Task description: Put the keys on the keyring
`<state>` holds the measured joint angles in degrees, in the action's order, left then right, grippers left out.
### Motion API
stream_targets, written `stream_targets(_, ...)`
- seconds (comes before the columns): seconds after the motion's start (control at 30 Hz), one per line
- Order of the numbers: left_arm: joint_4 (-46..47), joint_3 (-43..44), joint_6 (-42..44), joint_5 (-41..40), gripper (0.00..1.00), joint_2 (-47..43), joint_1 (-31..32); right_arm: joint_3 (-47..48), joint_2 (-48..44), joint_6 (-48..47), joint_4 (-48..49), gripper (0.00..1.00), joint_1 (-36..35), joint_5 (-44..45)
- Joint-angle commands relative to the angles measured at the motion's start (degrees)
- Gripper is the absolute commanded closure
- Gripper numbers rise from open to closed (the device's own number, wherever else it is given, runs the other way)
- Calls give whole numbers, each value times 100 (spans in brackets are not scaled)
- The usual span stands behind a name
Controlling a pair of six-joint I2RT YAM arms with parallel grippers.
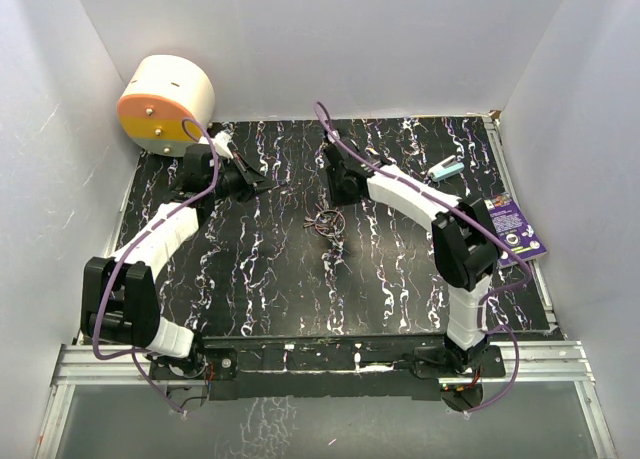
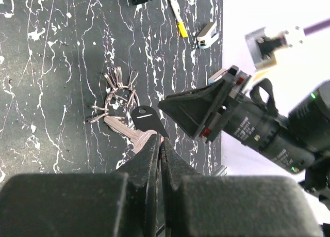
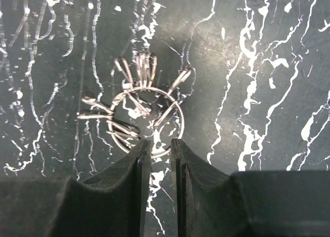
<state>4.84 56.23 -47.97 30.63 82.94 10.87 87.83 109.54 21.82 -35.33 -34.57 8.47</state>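
The keyring is a thin silvery wire ring lying flat on the black marbled mat, with several thin silvery pieces fanned around it. It also shows in the top view and the left wrist view. A silvery key and a black-headed key are held up in my left gripper. My right gripper hovers at the ring's near arc, jaws a narrow gap apart with nothing held; it also shows in the top view. My left gripper is shut on the keys, left of the ring.
A round cream and orange container stands at the back left corner. A purple card and a small teal object lie at the right edge. A yellow-handled thin tool and a white clip lie beyond the ring.
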Motion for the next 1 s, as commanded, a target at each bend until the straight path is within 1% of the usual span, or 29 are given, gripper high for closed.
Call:
stream_targets(0.0,237,48,94,131,100,-65,-50,689,416,-33,-753,72,362,-322)
stream_targets(0.07,238,38,122,142,100,-73,-61,810,531,109,-931,69,376,-316)
stream_targets(0.13,249,38,148,140,100,-73,-68,764,574,149,-886,68,372,-496)
stream_targets(0.2,271,29,177,131,100,-84,-74,761,615,-2,-853,67,356,-688)
stream_targets(0.27,287,15,210,136,100,-93,-81,740,630,-454,-810,66,282,-721)
stream_targets(0.33,305,6,249,129,100,-89,-87,692,586,-981,-761,65,161,-548)
stream_targets(0.47,384,-29,250,125,100,-93,-110,358,431,-2223,-462,63,61,-606)
stream_targets(0.5,386,-32,252,127,100,-96,-118,252,400,-2400,-363,62,61,-561)
stream_targets(0.53,386,-36,253,135,100,-108,-126,183,402,-2430,-351,62,59,-534)
stream_targets(0.63,390,-40,260,130,100,-119,-154,549,644,-2084,-996,65,75,-622)
stream_targets(0.67,401,-46,255,128,100,-124,-172,517,662,-2000,-1073,66,76,-704)
stream_targets(0.8,410,-52,253,158,100,-120,-199,70,385,-1730,-834,67,-112,-663)
stream_targets(0.97,464,-92,214,162,100,-127,-224,-183,-36,-1290,-623,70,-230,-706)
